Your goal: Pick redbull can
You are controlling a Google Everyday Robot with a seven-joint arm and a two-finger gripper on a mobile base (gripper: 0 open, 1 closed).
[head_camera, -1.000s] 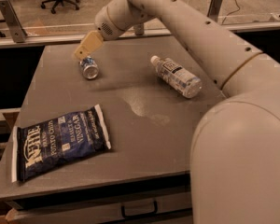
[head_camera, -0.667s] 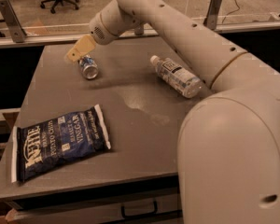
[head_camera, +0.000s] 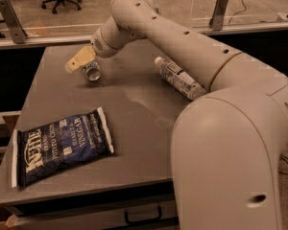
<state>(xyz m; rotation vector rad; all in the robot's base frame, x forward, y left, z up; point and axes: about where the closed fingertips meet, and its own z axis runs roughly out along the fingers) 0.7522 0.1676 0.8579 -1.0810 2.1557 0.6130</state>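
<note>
Redbull can [head_camera: 92,72]: lying on its side, unmoved, on the bench [head_camera: 144,143] toward its far left. End effector [head_camera: 79,60]: easing lower, now hovering just above the can; apart or together, I cannot tell. Grasp nearing, not yet made
</note>
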